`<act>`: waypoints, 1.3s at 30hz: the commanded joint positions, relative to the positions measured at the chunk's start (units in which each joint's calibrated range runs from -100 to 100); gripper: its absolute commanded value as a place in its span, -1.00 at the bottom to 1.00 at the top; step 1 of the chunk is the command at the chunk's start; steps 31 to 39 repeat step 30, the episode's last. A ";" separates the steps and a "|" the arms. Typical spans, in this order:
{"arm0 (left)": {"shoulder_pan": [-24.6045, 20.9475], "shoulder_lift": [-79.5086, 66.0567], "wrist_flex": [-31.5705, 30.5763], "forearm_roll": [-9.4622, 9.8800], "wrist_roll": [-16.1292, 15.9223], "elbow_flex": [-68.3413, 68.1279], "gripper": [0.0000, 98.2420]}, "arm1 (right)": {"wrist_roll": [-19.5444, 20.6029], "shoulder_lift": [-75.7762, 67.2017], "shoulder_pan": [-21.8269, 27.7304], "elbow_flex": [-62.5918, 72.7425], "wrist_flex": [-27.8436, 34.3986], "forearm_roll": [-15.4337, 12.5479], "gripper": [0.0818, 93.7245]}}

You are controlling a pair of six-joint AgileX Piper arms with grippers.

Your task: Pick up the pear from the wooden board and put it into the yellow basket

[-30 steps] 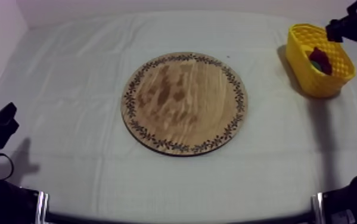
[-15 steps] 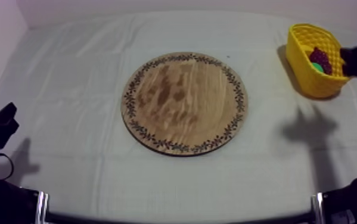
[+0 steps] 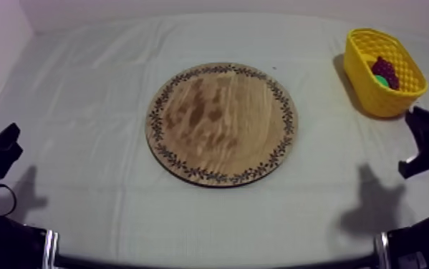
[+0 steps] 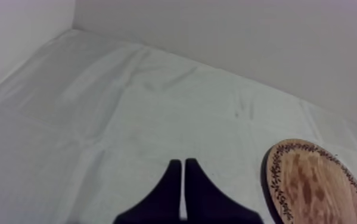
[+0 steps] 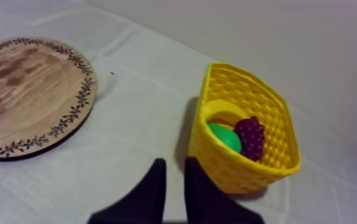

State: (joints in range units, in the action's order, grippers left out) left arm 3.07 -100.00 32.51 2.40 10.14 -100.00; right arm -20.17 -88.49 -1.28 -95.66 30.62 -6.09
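The round wooden board (image 3: 220, 123) lies bare in the middle of the table. At the far right stands the yellow basket (image 3: 385, 71), and inside it rest the green pear (image 5: 225, 137), a bunch of grapes (image 5: 251, 136) and a yellow piece of fruit (image 5: 223, 111). My right gripper (image 3: 421, 143) hangs at the right edge, nearer than the basket. Its fingers (image 5: 157, 179) stand a narrow gap apart with nothing between them, so it is nearly closed. Low at the left, my left gripper (image 4: 183, 162) is shut on nothing, its fingers together as a wedge.
Grey-white cloth (image 3: 81, 107) covers the table, with wide free room left of the board and between board and basket. A pale wall (image 4: 216, 30) bounds the far side.
My right arm has drawn back from over the basket toward the near right edge, and its fingers have come much closer together. The left arm has not moved.
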 commanded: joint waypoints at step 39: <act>0.01 0.00 -0.01 0.02 -0.01 0.00 -1.00 | 6.94 -7.26 -2.47 -3.89 6.72 4.65 -0.99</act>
